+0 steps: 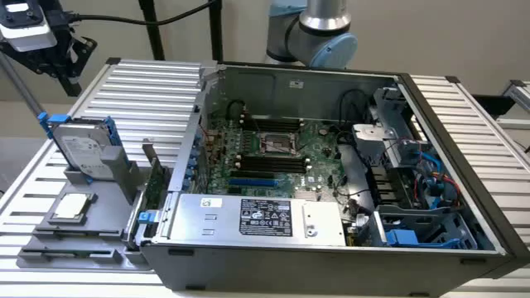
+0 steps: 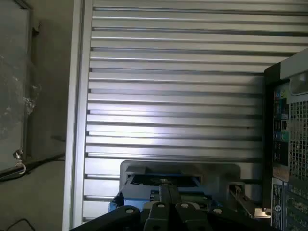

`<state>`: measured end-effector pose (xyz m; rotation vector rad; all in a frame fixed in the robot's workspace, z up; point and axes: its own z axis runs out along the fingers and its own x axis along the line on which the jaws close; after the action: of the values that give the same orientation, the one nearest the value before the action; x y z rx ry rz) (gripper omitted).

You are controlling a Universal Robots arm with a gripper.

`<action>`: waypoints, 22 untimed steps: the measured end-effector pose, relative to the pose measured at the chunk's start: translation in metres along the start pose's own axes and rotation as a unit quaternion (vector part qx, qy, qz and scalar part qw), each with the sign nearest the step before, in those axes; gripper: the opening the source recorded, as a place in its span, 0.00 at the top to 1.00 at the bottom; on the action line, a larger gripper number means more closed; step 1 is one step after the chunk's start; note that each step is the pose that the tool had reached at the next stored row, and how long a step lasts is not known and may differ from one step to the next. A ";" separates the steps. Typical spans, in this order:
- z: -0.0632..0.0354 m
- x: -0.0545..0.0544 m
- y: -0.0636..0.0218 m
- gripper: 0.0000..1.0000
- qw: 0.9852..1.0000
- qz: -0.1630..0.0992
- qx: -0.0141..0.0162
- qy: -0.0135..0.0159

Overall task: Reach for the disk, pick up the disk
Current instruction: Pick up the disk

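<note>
The disk (image 1: pixel 83 146) stands on edge in a grey holder (image 1: pixel 112 171) at the exterior view's left, a silver-grey drive with a white label between blue rails. My gripper (image 1: pixel 71 84) hangs high above and behind it, well apart from it. In the wrist view my gripper (image 2: pixel 165 193) has its two fingers pressed together, shut on nothing. Just beyond the fingertips I see the disk's blue-railed top edge (image 2: pixel 139 185) in the grey holder (image 2: pixel 144 168).
An open computer case (image 1: pixel 331 161) sits beside the holder, its rear panel (image 2: pixel 288 144) close to the disk. A small square CPU chip (image 1: pixel 73 207) lies on the grey tray in front of the disk. A ribbed aluminium table (image 2: pixel 173 96) runs underneath.
</note>
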<state>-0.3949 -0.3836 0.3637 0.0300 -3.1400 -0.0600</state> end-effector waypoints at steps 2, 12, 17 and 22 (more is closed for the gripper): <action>0.0000 0.000 0.0000 0.89 1.000 0.000 0.000 0.000; 0.0000 0.000 0.0000 0.89 1.000 0.000 0.000 0.000; -0.0001 0.003 -0.0025 0.89 1.000 0.000 0.000 0.000; -0.0001 0.018 -0.0083 0.89 1.000 0.000 0.000 0.000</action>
<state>-0.4126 -0.3922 0.3635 0.0300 -3.1399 -0.0598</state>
